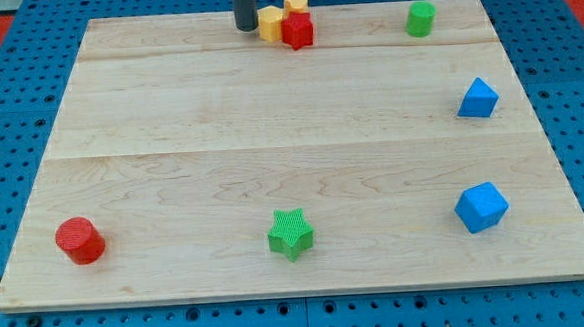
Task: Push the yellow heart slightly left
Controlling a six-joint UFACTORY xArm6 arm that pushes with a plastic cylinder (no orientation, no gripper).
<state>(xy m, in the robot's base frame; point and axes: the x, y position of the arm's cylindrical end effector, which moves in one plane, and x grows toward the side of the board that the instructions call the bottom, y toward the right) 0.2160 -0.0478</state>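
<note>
My tip (247,27) rests at the view's top middle of the wooden board, just left of a yellow block (271,24) and touching or almost touching it; I take this block for a yellow hexagon, though its shape is hard to make out. A red star-like block (298,30) sits against that yellow block's right side. The yellow heart (296,2) stands just behind them at the board's top edge.
A green cylinder (421,19) is at the top right. A blue block (478,99) lies at the right edge and another blue block (481,207) at the lower right. A green star (291,234) is at bottom middle, a red cylinder (80,241) at bottom left.
</note>
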